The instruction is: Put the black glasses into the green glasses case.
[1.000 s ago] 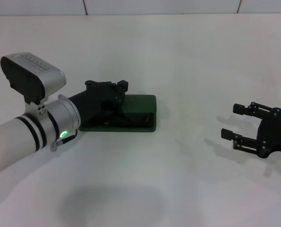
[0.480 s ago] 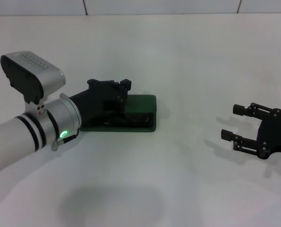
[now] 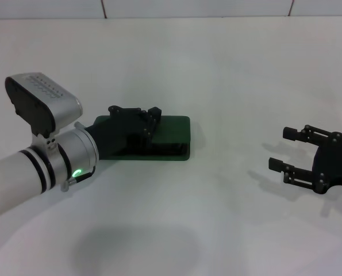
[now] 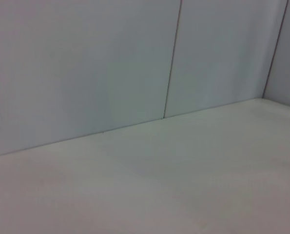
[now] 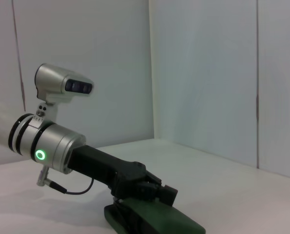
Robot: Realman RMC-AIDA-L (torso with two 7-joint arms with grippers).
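Fingers of the left gripper resting down on the lid of the green glasses case, whether parted or together cannot be told. Case lying nearly closed on the white surface at about 10 o'clock of centre in the head view, only a thin dark gap showing along its near edge. Black glasses not visible anywhere. Right gripper hovering at 3 o'clock, well apart from the case, fingers spread apart and holding nothing.
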